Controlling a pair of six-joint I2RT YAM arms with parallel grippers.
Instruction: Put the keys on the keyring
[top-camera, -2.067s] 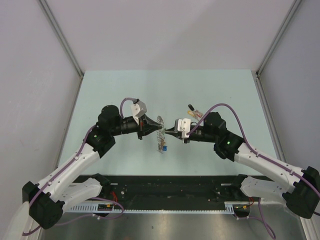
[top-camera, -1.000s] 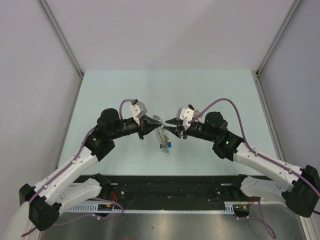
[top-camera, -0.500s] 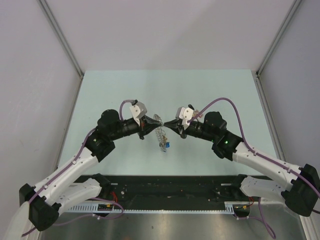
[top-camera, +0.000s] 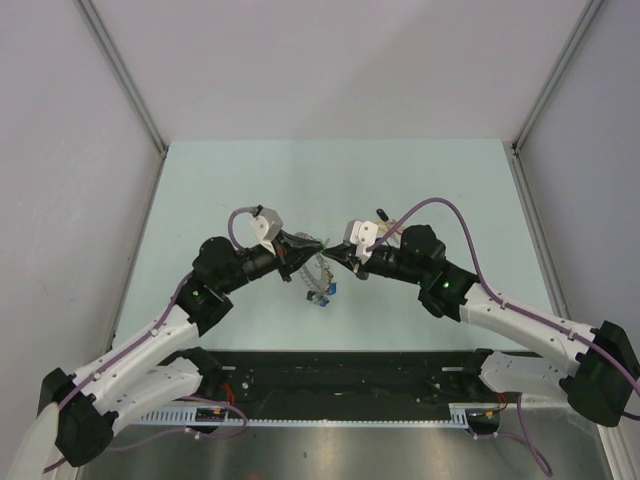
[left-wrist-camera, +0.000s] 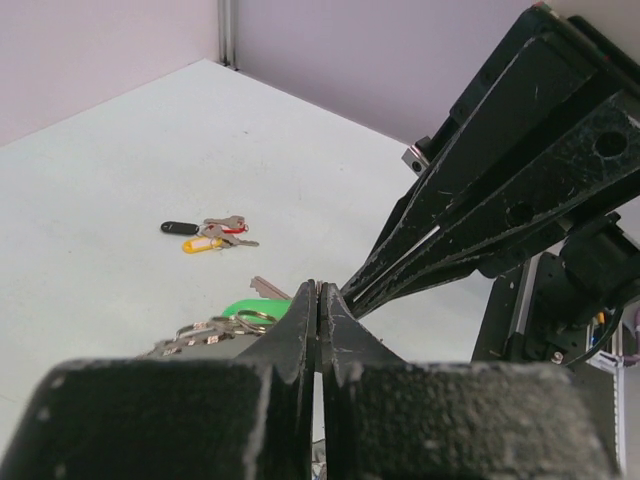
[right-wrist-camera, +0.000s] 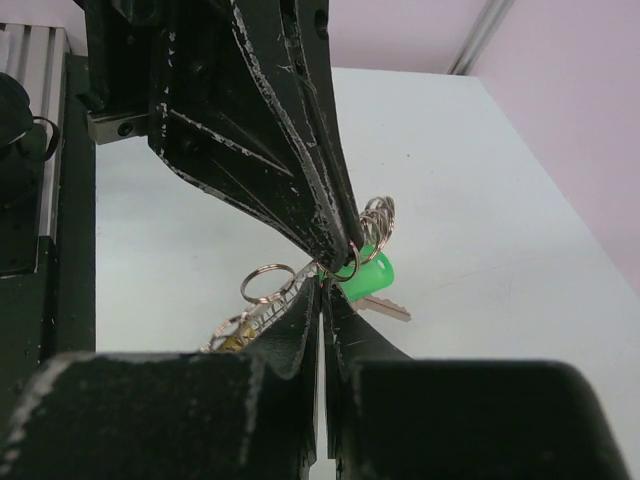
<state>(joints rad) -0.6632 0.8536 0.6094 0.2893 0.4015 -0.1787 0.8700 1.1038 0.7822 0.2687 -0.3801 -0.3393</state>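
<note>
The keyring (top-camera: 316, 273), a grey ring with small silvery rings at its rim, hangs in the air between both grippers. A blue key (top-camera: 329, 290) dangles at its lower end. A green key (right-wrist-camera: 372, 272) hangs by the tips; it also shows in the left wrist view (left-wrist-camera: 250, 307). My left gripper (top-camera: 320, 244) is shut on a small ring (right-wrist-camera: 346, 263) at the keyring's rim. My right gripper (top-camera: 329, 254) is shut tip to tip against it, seemingly pinching the same rim. My left gripper's fingers (right-wrist-camera: 280, 140) fill the right wrist view, and my right gripper's fingers (left-wrist-camera: 470, 210) the left wrist view.
A second bunch with black, yellow and red tags (left-wrist-camera: 204, 234) lies on the pale table (top-camera: 240, 180) beyond the right wrist; its black tag (top-camera: 380, 213) shows from above. Walls close the table on three sides.
My right gripper opened about a second ago and shut again at the ring. Both grippers have since turned slightly, and the keyring has swung with them.
</note>
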